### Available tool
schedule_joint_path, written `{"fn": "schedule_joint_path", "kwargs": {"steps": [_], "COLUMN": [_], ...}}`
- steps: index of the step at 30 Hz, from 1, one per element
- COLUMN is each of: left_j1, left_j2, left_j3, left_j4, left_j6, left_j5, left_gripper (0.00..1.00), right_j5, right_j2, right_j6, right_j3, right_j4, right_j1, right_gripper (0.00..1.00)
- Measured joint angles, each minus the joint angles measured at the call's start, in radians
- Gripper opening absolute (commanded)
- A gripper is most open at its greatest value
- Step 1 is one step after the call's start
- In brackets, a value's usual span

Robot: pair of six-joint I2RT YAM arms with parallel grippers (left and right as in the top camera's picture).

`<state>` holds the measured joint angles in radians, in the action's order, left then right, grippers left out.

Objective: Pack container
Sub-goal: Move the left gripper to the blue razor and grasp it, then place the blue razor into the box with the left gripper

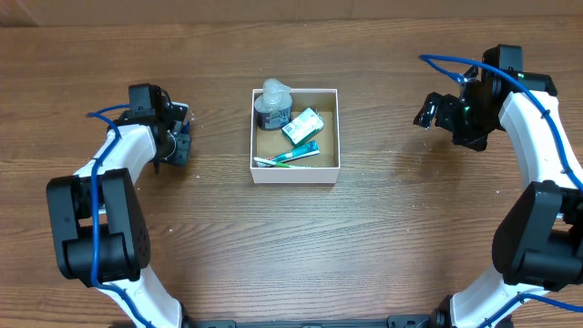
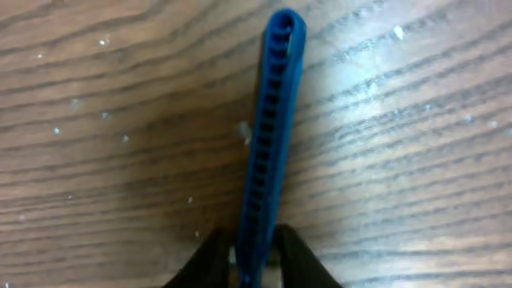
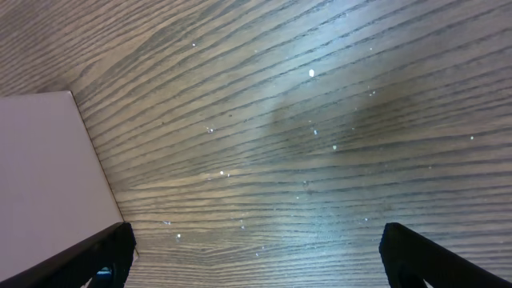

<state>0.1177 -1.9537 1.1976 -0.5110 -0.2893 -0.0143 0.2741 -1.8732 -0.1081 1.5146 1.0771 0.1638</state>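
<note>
The container (image 1: 330,166), a square shallow white-walled box with a brown floor, stands at the table's middle. In it lie a clear-lidded dark jar (image 1: 272,110), a green and white packet (image 1: 301,126) and a toothbrush (image 1: 286,158). My left gripper (image 1: 179,138) is left of the container, low over the table, shut on a blue ribbed comb (image 2: 270,136) that points away from the fingers. My right gripper (image 1: 430,111) is right of the container, open and empty; one container wall (image 3: 48,176) shows at the left of the right wrist view.
Bare wood-grain table (image 1: 383,237) surrounds the container. The two arms curve in from the front corners. Blue cables run along both arms.
</note>
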Motion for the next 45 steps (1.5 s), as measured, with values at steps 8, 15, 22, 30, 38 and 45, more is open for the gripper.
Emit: {"fn": "schedule_joint_path", "kwargs": {"steps": [8, 15, 22, 30, 38, 45], "left_j1": [-0.005, -0.042, -0.143, -0.402, -0.515, -0.524], "left_j2": [-0.016, -0.102, -0.105, -0.106, -0.106, -0.111], "left_j3": [0.027, 0.32, 0.802, 1.109, 0.999, 0.739], "left_j4": [-0.021, -0.353, -0.671, -0.938, -0.886, -0.726], "left_j6": [0.046, 0.077, 0.071, -0.244, -0.493, -0.555], "left_j5": [-0.002, 0.017, 0.048, 0.196, 0.214, 0.225], "left_gripper": [0.04, 0.04, 0.04, 0.04, 0.04, 0.82], "right_j5": [0.0, 0.0, 0.0, 0.0, 0.0, 0.0], "right_j2": [0.0, 0.0, 0.0, 0.0, 0.0, 0.0], "right_j6": [0.0, 0.0, 0.0, 0.0, 0.0, 0.0], "right_j3": [0.0, 0.0, 0.0, 0.0, 0.0, 0.0], "right_j4": [0.0, 0.0, 0.0, 0.0, -0.001, 0.0], "right_j1": [0.0, 0.0, 0.0, 0.0, 0.0, 0.0], "right_gripper": [1.0, 1.0, 1.0, 1.0, 1.0, 1.0]}}
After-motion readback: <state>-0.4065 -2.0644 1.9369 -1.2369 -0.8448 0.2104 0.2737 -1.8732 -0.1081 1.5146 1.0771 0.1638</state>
